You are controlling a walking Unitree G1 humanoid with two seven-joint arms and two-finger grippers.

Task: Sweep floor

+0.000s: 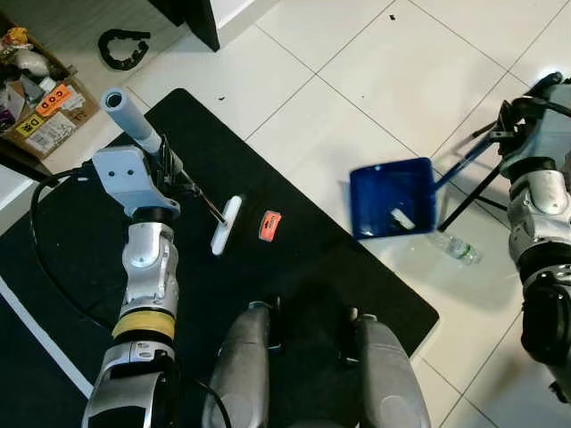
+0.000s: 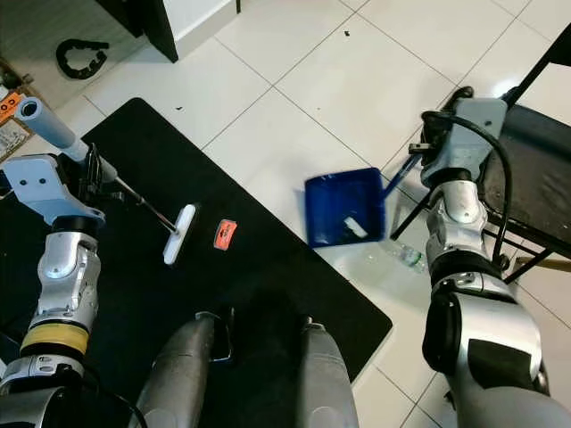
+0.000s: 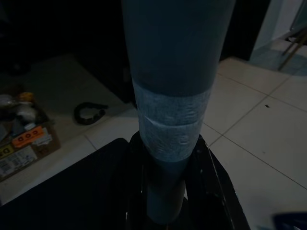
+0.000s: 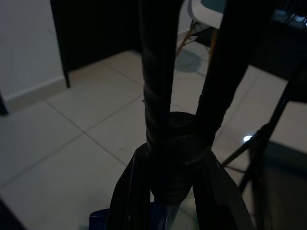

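My left gripper (image 1: 168,163) is shut on the grey handle (image 3: 173,96) of a small broom, whose white head (image 1: 226,225) rests on the black mat (image 1: 294,276). An orange scrap (image 1: 269,224) lies on the mat just right of the broom head. My right gripper (image 2: 428,150) is shut on the blue handle of a dustpan; its blue pan (image 1: 393,197) sits tilted on the white tiles with a white scrap (image 1: 402,218) inside. In the right wrist view the dark handle (image 4: 158,86) runs up between the fingers.
A clear plastic bottle (image 1: 455,247) lies on the tiles beside the pan. A black folding chair (image 2: 535,160) stands at the right. At the far left are a cardboard box of clutter (image 1: 40,98) and a black ring-shaped object (image 1: 123,46). My own legs (image 1: 303,366) show below.
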